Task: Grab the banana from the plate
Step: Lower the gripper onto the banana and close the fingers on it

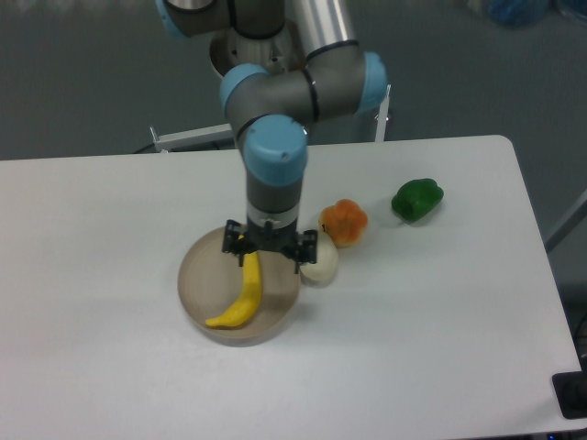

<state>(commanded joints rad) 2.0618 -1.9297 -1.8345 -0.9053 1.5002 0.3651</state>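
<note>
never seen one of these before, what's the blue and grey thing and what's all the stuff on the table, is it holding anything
The blue and grey thing is a robot arm, bolted to a post at the back of the white table. A single fixed camera looks down at it from the front, somewhat above.

At the arm's tip is the gripper, a small black claw with two fingers. Right now it sits over the upper end of the banana, a yellow toy fruit lying in the plate, a round tan dish. The fingers look spread apart, and the banana lies in the dish, so nothing is held yet.

Beside the plate on its right is a small white egg-shaped object. Behind that is a round orange fruit, and further right a green pepper.
</note>
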